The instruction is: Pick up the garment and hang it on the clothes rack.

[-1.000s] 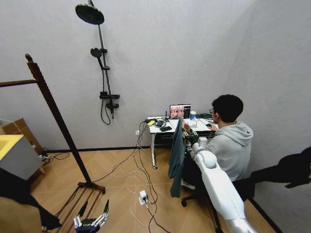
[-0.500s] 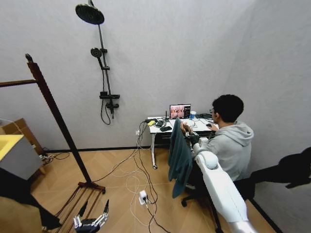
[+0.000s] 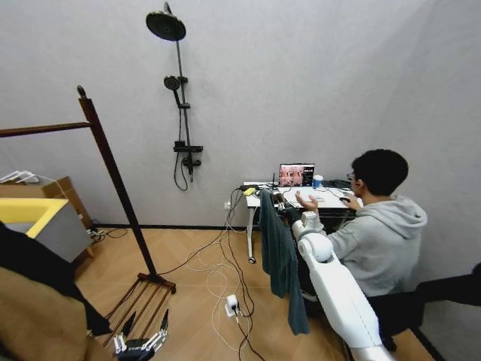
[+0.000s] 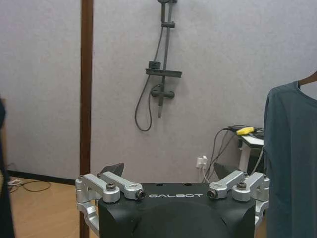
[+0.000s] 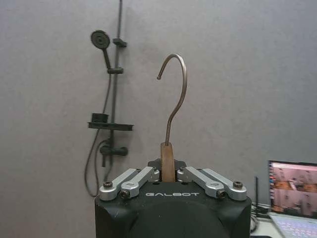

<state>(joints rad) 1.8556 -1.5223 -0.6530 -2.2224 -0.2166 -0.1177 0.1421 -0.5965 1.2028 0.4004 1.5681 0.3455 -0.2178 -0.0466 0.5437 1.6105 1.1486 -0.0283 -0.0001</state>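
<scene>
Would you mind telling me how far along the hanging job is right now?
Pickup looks done: the right gripper is shut on the hanger, and the garment hangs from it clear of the floor. In hand: carrying it, with the clothes rack off to the robot's left. Left: hooking the hanger over the rack's top rail. The left gripper hangs low, open.

Head view: high, angled down across room; wrist views: level, close behind each end effector; all share the shower fixture [image 3: 179,98].

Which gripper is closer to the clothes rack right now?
Left. The left gripper hangs low beside the foot of the clothes rack; the right gripper is far off by the desk, shut on the hanger carrying the garment.
</scene>
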